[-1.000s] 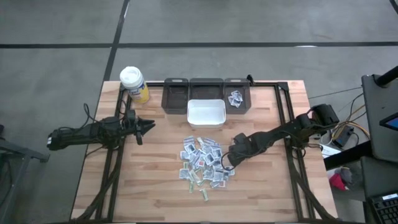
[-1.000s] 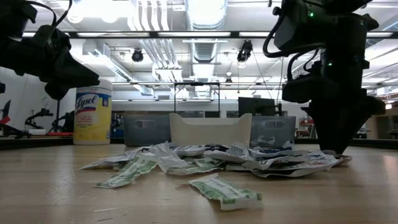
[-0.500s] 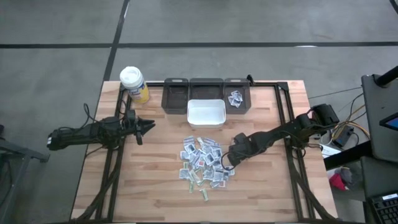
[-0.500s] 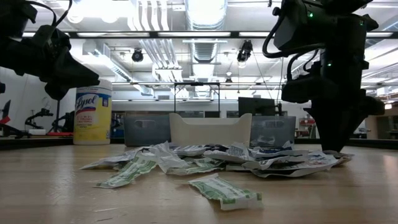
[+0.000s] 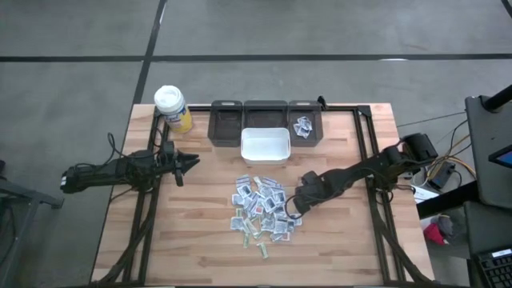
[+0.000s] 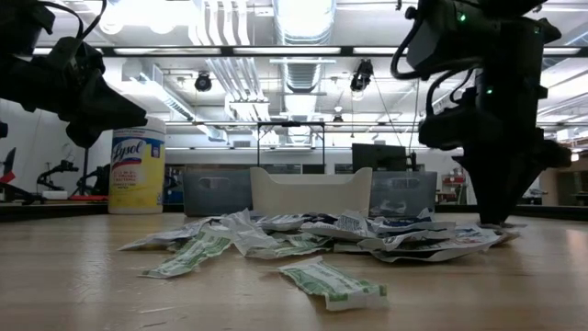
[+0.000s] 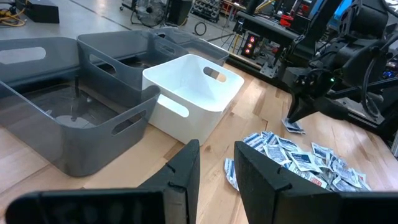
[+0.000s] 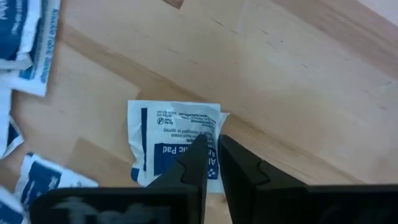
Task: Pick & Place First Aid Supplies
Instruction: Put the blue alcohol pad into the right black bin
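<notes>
The right end effector (image 8: 212, 149), at the pile's (image 5: 261, 210) 3 o'clock edge on the desk (image 5: 336, 248), pinches a white-and-blue packet (image 8: 171, 134) directly beneath it; the left end effector (image 5: 194, 161) hangs part-open, well away.

Up top, the high view looks straight down on the whole tabletop (image 5: 200, 240) and both arms. The low view sits at tabletop level, facing across the packet pile (image 6: 312, 241) into the lab behind. The left wrist view looks past its own fingers (image 7: 186, 174) at the white bin (image 7: 193, 93) and that pile. The right wrist view presses close over one packet (image 8: 168, 140).
</notes>
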Motion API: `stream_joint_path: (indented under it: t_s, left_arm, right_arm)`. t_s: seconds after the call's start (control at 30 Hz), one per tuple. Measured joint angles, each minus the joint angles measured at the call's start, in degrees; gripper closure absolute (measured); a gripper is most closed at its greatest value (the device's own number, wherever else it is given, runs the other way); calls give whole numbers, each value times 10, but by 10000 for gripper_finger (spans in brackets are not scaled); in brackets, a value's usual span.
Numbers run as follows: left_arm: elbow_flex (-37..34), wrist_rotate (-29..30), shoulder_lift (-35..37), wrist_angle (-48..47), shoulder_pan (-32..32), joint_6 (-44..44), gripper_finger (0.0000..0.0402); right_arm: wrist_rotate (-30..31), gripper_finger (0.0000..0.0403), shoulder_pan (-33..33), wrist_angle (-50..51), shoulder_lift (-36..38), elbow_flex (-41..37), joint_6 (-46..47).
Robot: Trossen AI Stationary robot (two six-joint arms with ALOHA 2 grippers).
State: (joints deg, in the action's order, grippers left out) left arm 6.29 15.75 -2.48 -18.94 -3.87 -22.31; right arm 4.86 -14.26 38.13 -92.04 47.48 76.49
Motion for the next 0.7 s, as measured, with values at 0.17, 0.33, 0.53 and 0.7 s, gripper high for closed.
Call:
stream_joint_path:
  t_s: [0.17, 0.33, 0.53, 0.7]
  left_arm:
    - [0, 0, 0, 0, 0, 0, 307]
    - [0, 0, 0, 0, 0, 0, 307]
    - [0, 0, 0, 0, 0, 0, 307]
    - [0, 0, 0, 0, 0, 0, 307]
  right_arm:
    - [0, 377, 0, 10, 17, 0, -1]
    - [0, 387, 0, 16, 31, 0, -1]
    - [0, 394, 0, 23, 45, 0, -1]
    - [0, 394, 0, 25, 48, 0, 0]
